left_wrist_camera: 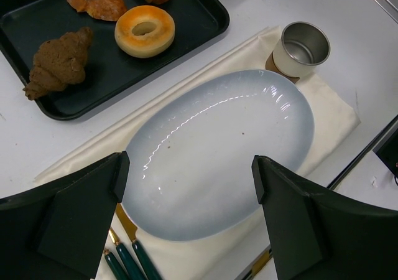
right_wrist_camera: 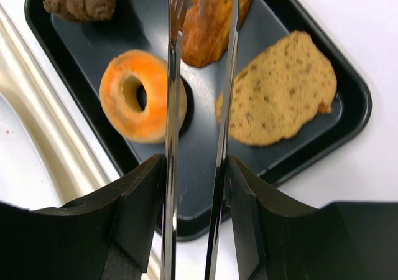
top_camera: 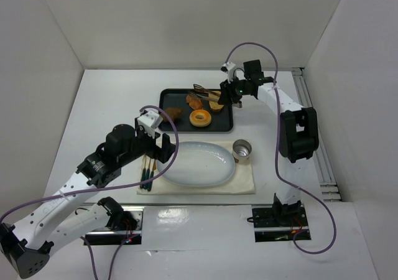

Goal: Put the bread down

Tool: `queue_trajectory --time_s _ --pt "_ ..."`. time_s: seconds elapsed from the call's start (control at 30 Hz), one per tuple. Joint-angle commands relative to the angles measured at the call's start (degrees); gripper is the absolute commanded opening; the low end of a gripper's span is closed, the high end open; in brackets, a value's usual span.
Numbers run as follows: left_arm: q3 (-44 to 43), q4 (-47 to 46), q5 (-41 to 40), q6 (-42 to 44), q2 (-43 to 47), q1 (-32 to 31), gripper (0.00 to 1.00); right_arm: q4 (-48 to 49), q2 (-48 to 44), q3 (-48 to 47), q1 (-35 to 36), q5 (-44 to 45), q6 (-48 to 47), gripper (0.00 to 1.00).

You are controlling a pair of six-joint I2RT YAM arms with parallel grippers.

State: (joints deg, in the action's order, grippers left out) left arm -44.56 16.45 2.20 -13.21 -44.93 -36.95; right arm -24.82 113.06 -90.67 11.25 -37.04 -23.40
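The bread (right_wrist_camera: 211,18), a glossy reddish-orange oval, lies at the back of the black tray (right_wrist_camera: 205,137). It also shows in the top view (top_camera: 194,98) and the left wrist view (left_wrist_camera: 96,0). My right gripper (right_wrist_camera: 196,168) is shut on metal tongs (right_wrist_camera: 172,106), whose two arms reach forward with their tips above and past the bread. The tips do not squeeze it. In the top view the right gripper (top_camera: 238,90) sits at the tray's right back corner. My left gripper (left_wrist_camera: 189,180) is open and empty above the oval white plate (left_wrist_camera: 217,149).
The tray also holds a ring donut (right_wrist_camera: 137,96), a dark brown lumpy piece (right_wrist_camera: 81,0) and a pale tan slice (right_wrist_camera: 280,90). The plate (top_camera: 196,163) sits on a cream cloth (top_camera: 245,180) with a metal cup (top_camera: 242,150) at its right and green-handled cutlery (top_camera: 147,171) at its left.
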Motion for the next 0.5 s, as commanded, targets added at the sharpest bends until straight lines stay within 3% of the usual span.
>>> queue_trajectory --time_s 0.0,0.47 --pt "0.3 -2.4 -0.4 1.5 0.7 -0.1 1.00 1.0 1.3 -5.2 1.8 -0.4 0.3 0.52" --pt "0.3 -2.4 -0.4 1.5 1.2 -0.1 1.00 2.1 4.8 -7.4 3.6 2.9 1.4 0.53"
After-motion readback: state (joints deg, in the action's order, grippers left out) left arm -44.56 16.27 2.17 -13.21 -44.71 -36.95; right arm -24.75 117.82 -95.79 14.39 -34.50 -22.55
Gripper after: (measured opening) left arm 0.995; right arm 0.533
